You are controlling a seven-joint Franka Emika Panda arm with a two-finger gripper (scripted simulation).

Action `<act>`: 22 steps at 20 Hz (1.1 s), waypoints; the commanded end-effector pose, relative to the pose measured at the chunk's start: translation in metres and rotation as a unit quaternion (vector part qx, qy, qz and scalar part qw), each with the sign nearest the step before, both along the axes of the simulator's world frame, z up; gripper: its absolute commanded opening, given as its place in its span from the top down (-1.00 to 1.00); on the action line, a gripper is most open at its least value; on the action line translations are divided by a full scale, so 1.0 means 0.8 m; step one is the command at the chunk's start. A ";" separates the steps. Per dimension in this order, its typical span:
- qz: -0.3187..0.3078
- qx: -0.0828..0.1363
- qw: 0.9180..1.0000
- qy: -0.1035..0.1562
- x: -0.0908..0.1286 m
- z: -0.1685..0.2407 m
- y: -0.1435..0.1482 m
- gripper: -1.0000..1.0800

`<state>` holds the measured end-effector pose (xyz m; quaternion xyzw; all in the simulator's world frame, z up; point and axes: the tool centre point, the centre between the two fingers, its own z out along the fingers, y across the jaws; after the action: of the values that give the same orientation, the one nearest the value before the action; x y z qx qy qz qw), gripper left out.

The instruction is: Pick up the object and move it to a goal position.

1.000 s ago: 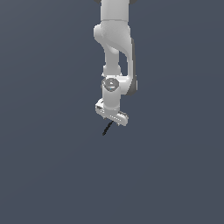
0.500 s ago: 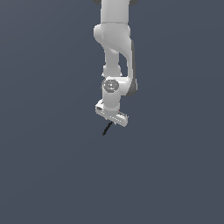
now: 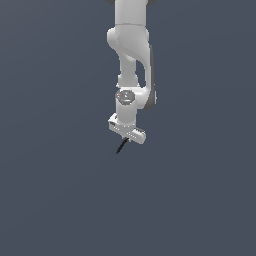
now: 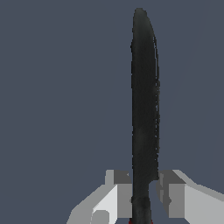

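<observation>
The object [image 3: 121,146] is a thin black stick hanging slanted below the white gripper [image 3: 128,138] in the exterior view. In the wrist view the object [image 4: 144,109] is a long black blade-like shape running away from the camera, clamped between the two grey fingers [image 4: 122,192] of the gripper [image 4: 144,192]. A trace of red shows at its held end. The gripper is shut on the object, and the arm hangs straight down with the stick held in the air.
A plain dark grey-blue background fills both views. The white arm [image 3: 131,55] comes down from the exterior view's top edge. No other objects or markers show.
</observation>
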<state>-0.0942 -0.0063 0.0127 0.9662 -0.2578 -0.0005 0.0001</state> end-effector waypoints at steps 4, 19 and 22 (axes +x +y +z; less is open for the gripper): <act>0.000 0.000 1.000 0.000 0.000 0.020 -0.017 1.00; -0.001 0.001 1.000 0.000 -0.004 0.166 -0.141 1.00; -0.001 0.001 1.000 0.000 -0.004 0.202 -0.171 1.00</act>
<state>-0.0970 -0.1310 0.1596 0.9660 -0.2587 0.0001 -0.0006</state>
